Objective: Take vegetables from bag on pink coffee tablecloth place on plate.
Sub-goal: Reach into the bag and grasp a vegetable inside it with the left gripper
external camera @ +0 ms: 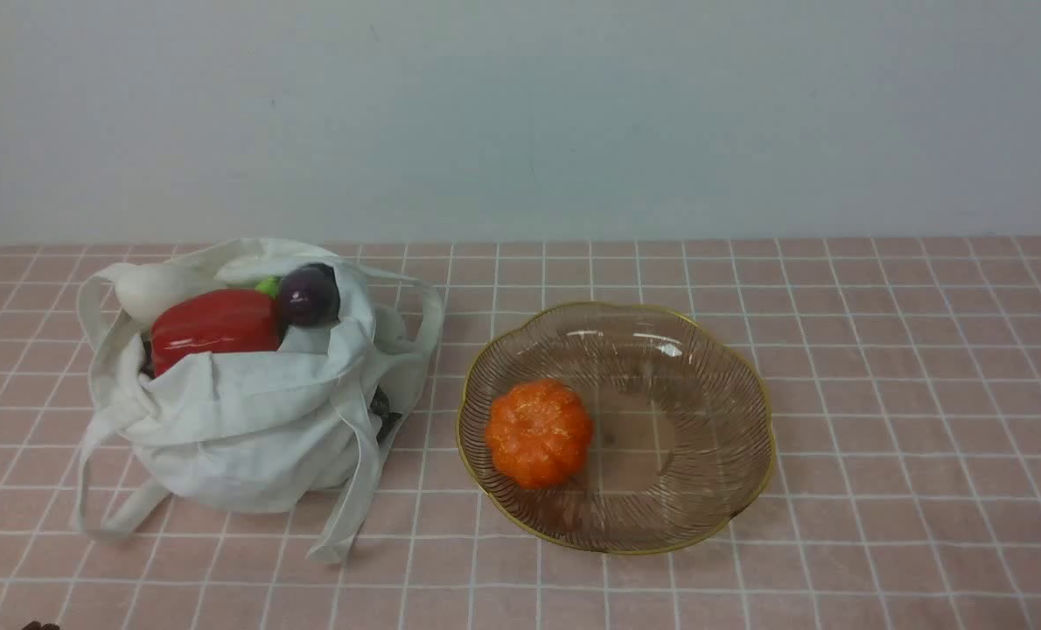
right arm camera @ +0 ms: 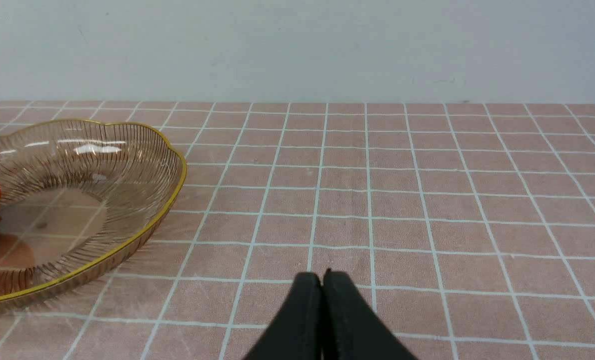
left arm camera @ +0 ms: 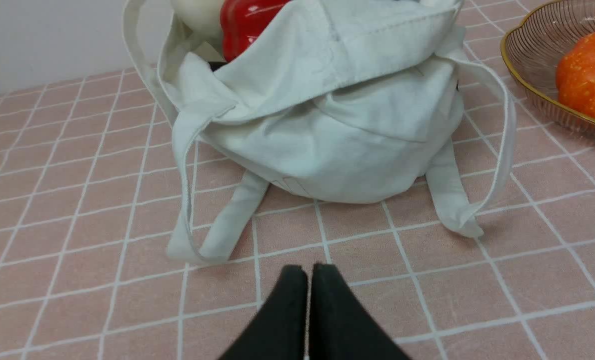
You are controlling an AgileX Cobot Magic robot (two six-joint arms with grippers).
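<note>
Vegetables in the bag point(external camera: 249, 429) mouth: red pepper point(external camera: 214, 325) lying along the opening, eggplant point(external camera: 308, 296) showing one end only. Left gripper point(left arm camera: 310, 274), tips pressed together, faces the bag's near side and is likely the nearer arm. Right gripper point(right arm camera: 322, 281), likewise pressed together, is beyond the plate point(external camera: 752, 394) from the bag. The plate's half away from the bag is bare.

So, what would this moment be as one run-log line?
left gripper: shut, empty | right gripper: shut, empty | bag: red pepper, eggplant, radish inside | plate: orange pumpkin
</note>
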